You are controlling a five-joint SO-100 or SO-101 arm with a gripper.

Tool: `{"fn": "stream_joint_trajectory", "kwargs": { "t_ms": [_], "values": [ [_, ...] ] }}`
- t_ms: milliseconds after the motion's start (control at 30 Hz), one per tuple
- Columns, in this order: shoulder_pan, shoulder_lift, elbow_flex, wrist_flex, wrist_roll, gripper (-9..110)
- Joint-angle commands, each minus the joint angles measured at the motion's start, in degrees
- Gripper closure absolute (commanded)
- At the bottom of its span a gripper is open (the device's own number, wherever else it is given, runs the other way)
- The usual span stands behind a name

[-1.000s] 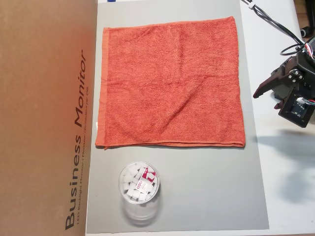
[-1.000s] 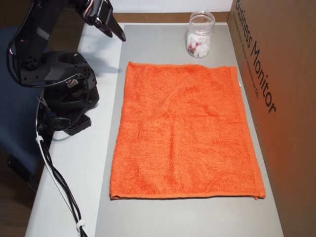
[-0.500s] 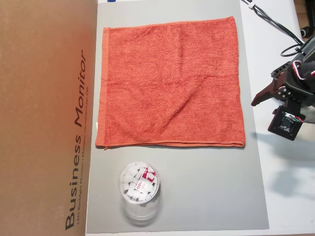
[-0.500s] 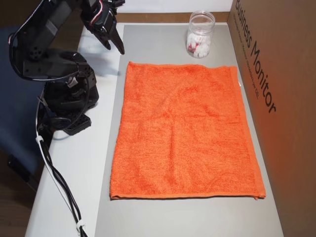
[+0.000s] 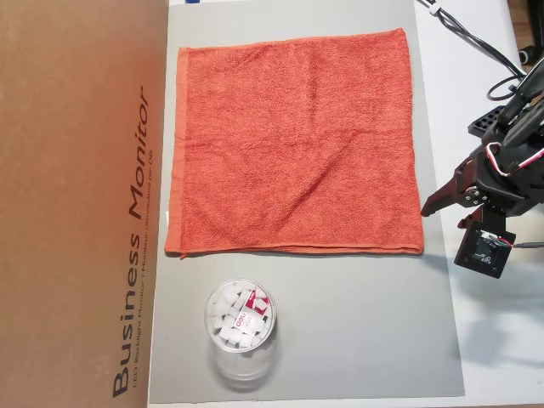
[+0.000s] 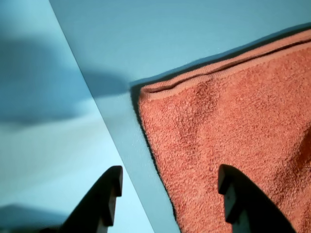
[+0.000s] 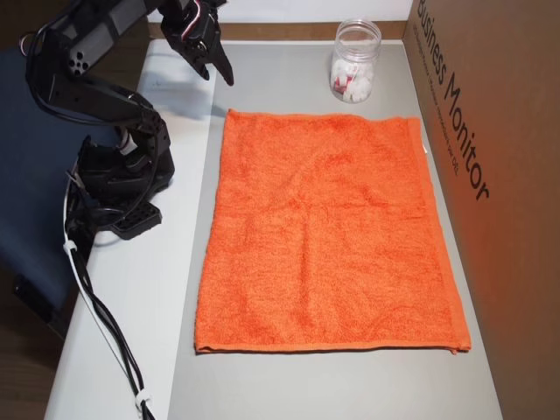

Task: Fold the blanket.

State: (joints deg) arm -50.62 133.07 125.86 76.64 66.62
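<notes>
Orange-red terry-cloth blanket [image 5: 293, 140] lies flat, folded in half; black two-finger hand [image 6: 167, 187], fingers spread, has advanced over its near corner, ready to grasp.

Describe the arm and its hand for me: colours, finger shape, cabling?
The arm is black plastic, on a black base. The hand has two dark, tapering, pointed fingers. Red and white wires loop near the wrist, and black cables with white ties trail from the base.
</notes>
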Motion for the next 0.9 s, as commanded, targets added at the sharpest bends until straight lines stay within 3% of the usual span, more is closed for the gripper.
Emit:
{"fn": "stream_joint_trajectory", "kwargs": {
  "t_ms": [0,500,867],
  "values": [
    [-0.2,-2.3,-0.2,-2.7,0.4,81],
    [0.7,-12.3,-0.2,-4.3,0.4,81],
    [0.9,-15.7,5.9,-15.9,0.4,81]
  ]
}}
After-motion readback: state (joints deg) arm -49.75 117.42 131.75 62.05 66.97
